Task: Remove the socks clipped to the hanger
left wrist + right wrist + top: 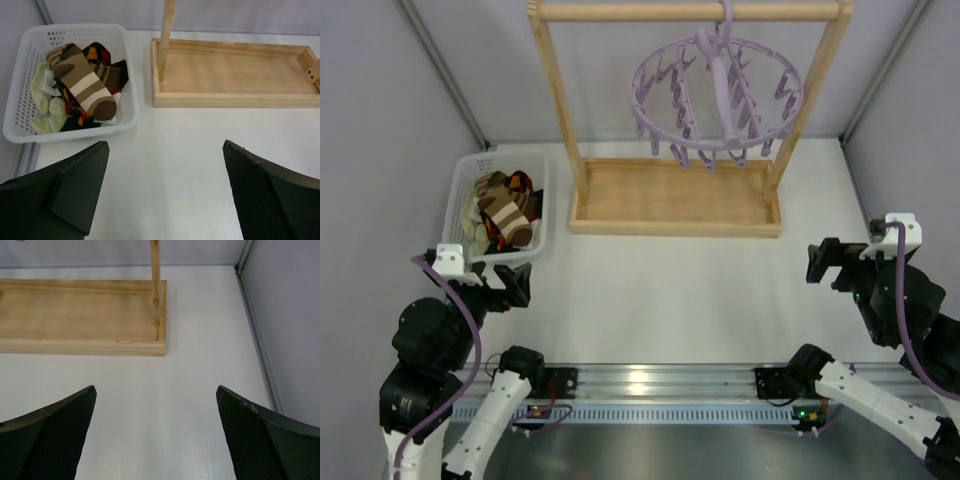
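The lavender hanger (718,95) hangs by its hook from the top bar of the wooden rack; no sock shows on its clips. The socks (505,210) lie piled in the white basket (460,185) at the left: brown with tan stripes on top, black argyle and pale ones beneath. They also show in the left wrist view (82,85). My left gripper (505,288) is open and empty just in front of the basket (70,132). My right gripper (825,262) is open and empty over the bare table at the right.
The wooden rack's tray base (675,197) stands at the back middle, with two uprights and a top bar. It shows in both wrist views (235,75) (80,315). Grey walls close in the left, right and back sides.
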